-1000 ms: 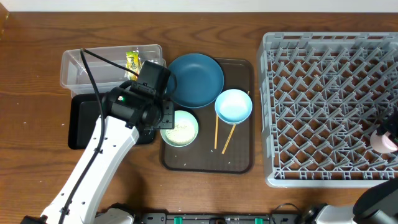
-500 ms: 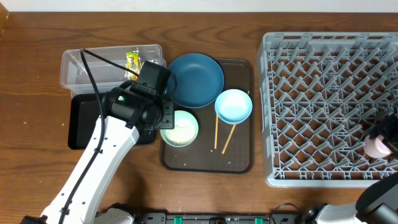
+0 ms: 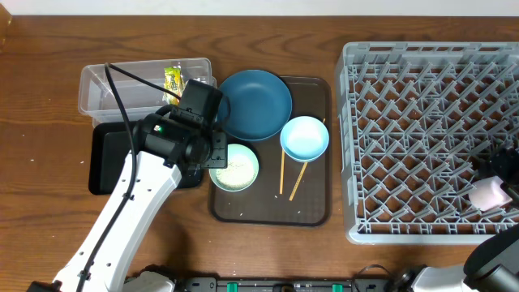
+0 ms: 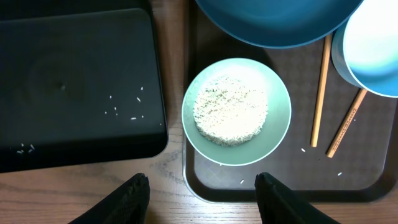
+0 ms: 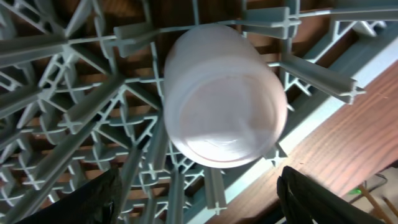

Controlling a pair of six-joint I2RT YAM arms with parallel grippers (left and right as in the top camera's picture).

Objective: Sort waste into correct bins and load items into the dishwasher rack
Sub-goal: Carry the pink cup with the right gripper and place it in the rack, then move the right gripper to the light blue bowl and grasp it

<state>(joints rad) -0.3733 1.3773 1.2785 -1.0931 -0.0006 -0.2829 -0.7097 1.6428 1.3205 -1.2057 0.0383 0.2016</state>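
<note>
The pale-green bowl holds white rice on the brown serving tray. My left gripper is open and empty above and to the left of it. The dark-blue bowl, the light-blue bowl and two chopsticks also lie on that tray. The pink cup lies on its side in the grey rack near its front right corner. My right gripper is open above it, not touching. The wrapper lies in the clear tub. The tissue is out of view.
The black tray lies under my left arm with a few rice grains on it. The brown serving tray has loose grains near its front. The rack's front right corner is near the table edge.
The pink cup has gone down and to the front in the rack and lies free of my right gripper. The left arm has not moved.
</note>
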